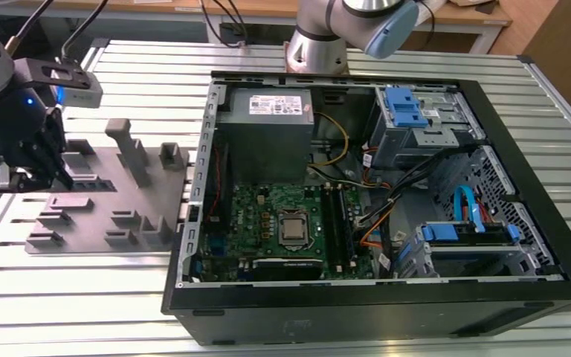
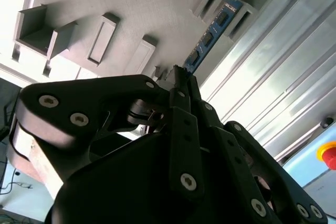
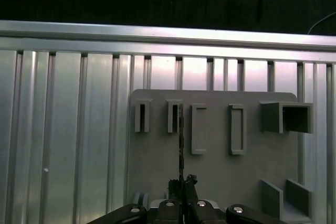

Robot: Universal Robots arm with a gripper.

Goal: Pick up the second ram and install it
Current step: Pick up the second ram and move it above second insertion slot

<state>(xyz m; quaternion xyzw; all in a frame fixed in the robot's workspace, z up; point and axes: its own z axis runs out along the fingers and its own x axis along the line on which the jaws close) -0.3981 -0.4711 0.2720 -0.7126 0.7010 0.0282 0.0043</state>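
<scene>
My gripper (image 1: pixel 30 177) hangs over the grey fixture plate (image 1: pixel 97 195) at the exterior view's left, well outside the computer case. Its fingers are shut on one end of the second ram (image 2: pixel 209 36), a thin blue stick with dark chips. The stick reaches out from the fingertips over the plate. Edge-on in the first wrist view, the ram (image 3: pixel 181 140) is a thin dark line from the gripper (image 3: pixel 182 184) to a slotted post on the plate (image 3: pixel 220 177). I cannot tell whether the stick still touches the plate. The gripper (image 2: pixel 178 77) body hides the held end.
The open computer case (image 1: pixel 196 223) lies at the exterior view's right, with the motherboard's CPU socket (image 1: pixel 294 227) and long memory slots (image 1: pixel 337 217) beside it. Upright posts (image 1: pixel 131 152) stand on the fixture plate. The ribbed metal table (image 1: pixel 87 297) runs around both.
</scene>
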